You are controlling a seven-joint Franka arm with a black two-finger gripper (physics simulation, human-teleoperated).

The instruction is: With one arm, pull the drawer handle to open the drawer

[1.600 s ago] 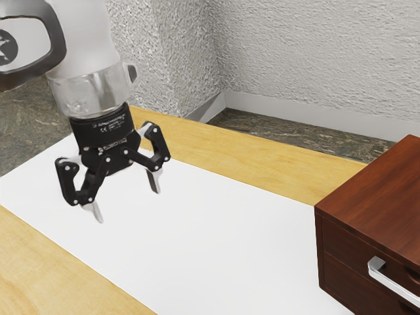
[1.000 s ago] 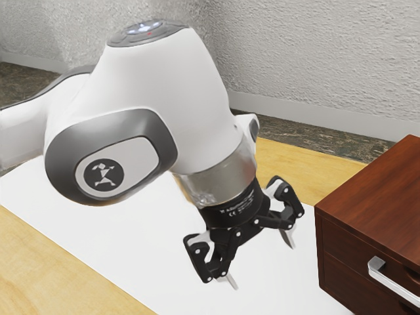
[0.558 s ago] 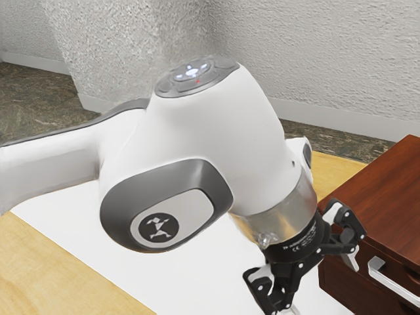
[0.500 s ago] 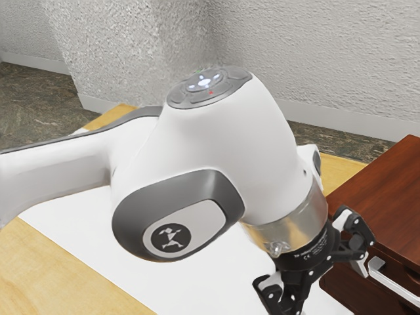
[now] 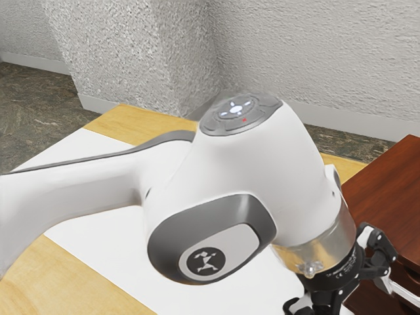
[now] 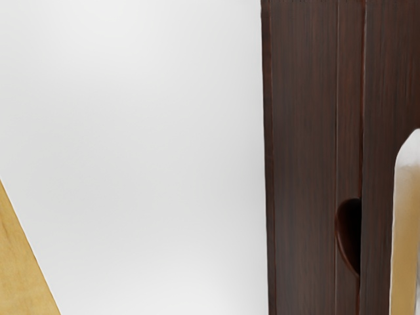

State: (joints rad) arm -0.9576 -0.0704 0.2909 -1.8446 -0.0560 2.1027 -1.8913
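Across the wooden table (image 5: 131,121) lies a white mat (image 5: 72,154). Over it the large white arm (image 5: 262,177) reaches from the exterior view's left toward its lower right. The dark wood cabinet (image 5: 387,190) stands at the exterior view's right edge, just beside the arm's wrist.

The wrist view gives you the cabinet's face close up, with the drawer front (image 6: 349,131) marked off by straight seams and a dark recess (image 6: 349,233) cut into it. The drawer looks closed, as the seams run flush.

The drawer handle (image 6: 408,223) is a pale bar standing proud of the drawer front beside that recess, and its long axis runs parallel to the seams.

The black gripper (image 5: 344,298) hangs low at the end of the arm. Its two fingers are spread well apart and grip nothing that you can see.

The handle lies on the cabinet side of the gripper, toward the exterior view's right, and it sits off to one side of the hand rather than centred under it. You cannot tell whether the nearer finger already touches the bar.

By my reading, you need a little more travel toward the cabinet so the spread fingers straddle the bar across its length. Then close them and draw straight back, away from the cabinet face.
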